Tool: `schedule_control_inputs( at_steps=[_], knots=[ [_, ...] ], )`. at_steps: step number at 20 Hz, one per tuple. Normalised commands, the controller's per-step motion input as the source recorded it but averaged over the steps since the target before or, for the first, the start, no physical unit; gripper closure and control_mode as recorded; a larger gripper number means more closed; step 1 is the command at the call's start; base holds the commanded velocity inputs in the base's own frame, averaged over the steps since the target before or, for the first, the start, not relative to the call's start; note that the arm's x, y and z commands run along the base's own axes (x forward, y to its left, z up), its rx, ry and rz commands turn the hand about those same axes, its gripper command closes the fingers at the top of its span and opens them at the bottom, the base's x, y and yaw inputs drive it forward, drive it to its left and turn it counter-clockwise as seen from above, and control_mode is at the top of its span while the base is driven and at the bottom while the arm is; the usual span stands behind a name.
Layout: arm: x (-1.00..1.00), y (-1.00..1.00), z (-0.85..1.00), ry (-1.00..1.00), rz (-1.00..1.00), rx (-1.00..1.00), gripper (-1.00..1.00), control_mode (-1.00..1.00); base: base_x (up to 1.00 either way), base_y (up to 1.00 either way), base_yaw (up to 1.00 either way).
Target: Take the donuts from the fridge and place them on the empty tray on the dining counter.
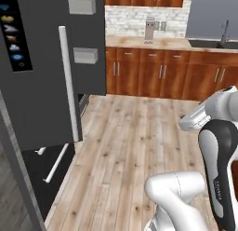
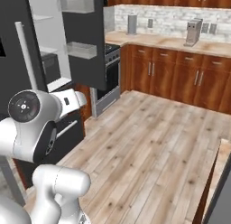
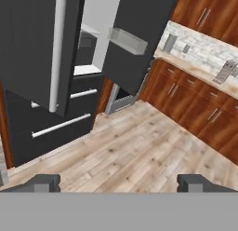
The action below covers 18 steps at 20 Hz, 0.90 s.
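Note:
The fridge (image 1: pixel 44 90) stands at the left, tall and dark grey, with its upper doors swung open. In the hand view the fridge (image 3: pixel 28 53) is ahead on the left, its white inside (image 3: pixel 95 20) showing between the doors, with door bins (image 3: pixel 128 41) and a long white handle (image 3: pixel 58 48). My gripper (image 3: pixel 120 183) is open with nothing between the fingertips (image 3: pixel 44 182), well back from the fridge over the wood floor. The donuts are hidden from here. The empty tray is out of view. A beige counter corner (image 2: pixel 223 157) at the lower right may be the dining counter.
Two fridge drawers with white bar handles (image 3: pixel 60 125) sit below the doors. Behind the right door is a stove (image 2: pixel 108 60). Wooden cabinets (image 1: pixel 158 74) line the back wall, with a coffee machine (image 2: pixel 193 32) and a sink (image 1: pixel 218 43). Open wood floor (image 2: pixel 144 137) lies between.

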Motion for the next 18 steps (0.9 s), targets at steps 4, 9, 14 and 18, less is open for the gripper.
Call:
schedule_control_inputs(
  at_steps=[4,9,14,18],
  knots=[
    [0.00,0.00,0.00,0.00,0.00,0.00,-1.00,1.00,0.30,0.00,0.40],
    [0.00,0.00,0.00,0.00,0.00,0.00,-1.00,1.00,0.41,0.00,0.39],
    [0.00,0.00,0.00,0.00,0.00,0.00,-1.00,1.00,0.44,0.00,0.34],
    [0.00,0.00,0.00,0.00,0.00,0.00,-1.00,1.00,0.42,-0.36,0.23]
  ],
)
